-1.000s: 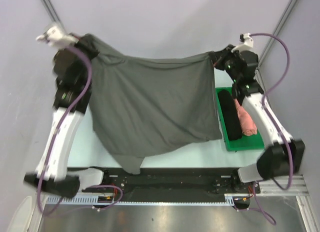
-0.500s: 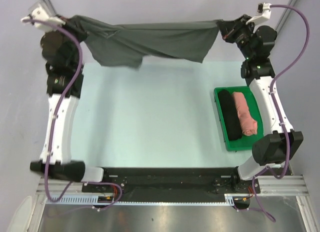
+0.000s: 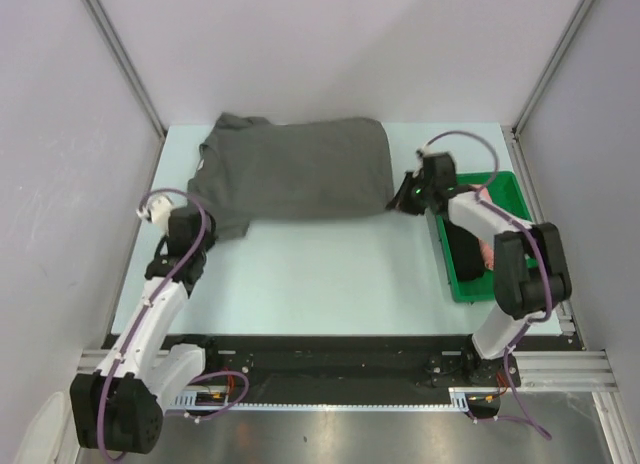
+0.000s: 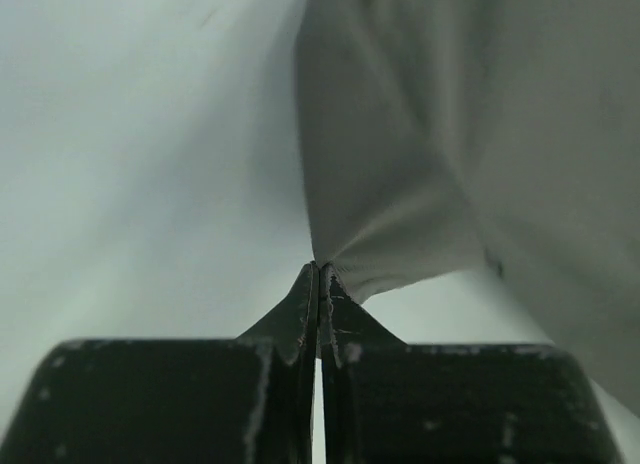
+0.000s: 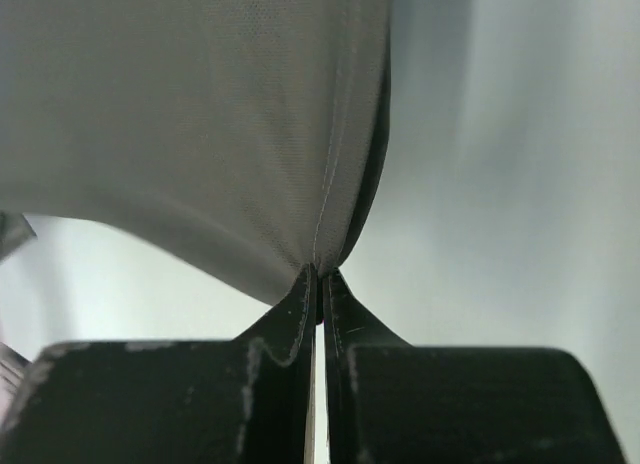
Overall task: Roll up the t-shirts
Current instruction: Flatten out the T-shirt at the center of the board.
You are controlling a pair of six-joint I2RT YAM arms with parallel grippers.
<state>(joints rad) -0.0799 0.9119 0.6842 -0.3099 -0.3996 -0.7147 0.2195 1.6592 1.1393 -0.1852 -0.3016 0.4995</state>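
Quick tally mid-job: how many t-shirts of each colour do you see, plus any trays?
Grey t-shirt: 1
Black t-shirt roll: 1
Pink t-shirt roll: 1
Green tray: 1
Total: 4

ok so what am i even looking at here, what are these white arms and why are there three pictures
These are two robot arms bolted at the near edge of a table, each ending in a two-finger gripper. The wide picture comes from a fixed camera above and behind the arms, so their bases sit at the bottom. The two close-ups come from small cameras on the wrists; the black wedges at the bottom are each arm's own fingers. A grey t-shirt is being lowered over the far side of the table. The left gripper is shut on one corner of it, the right gripper on its opposite edge. On the right stands a green tray with a black roll and a pink roll of cloth inside, partly hidden by the right arm.
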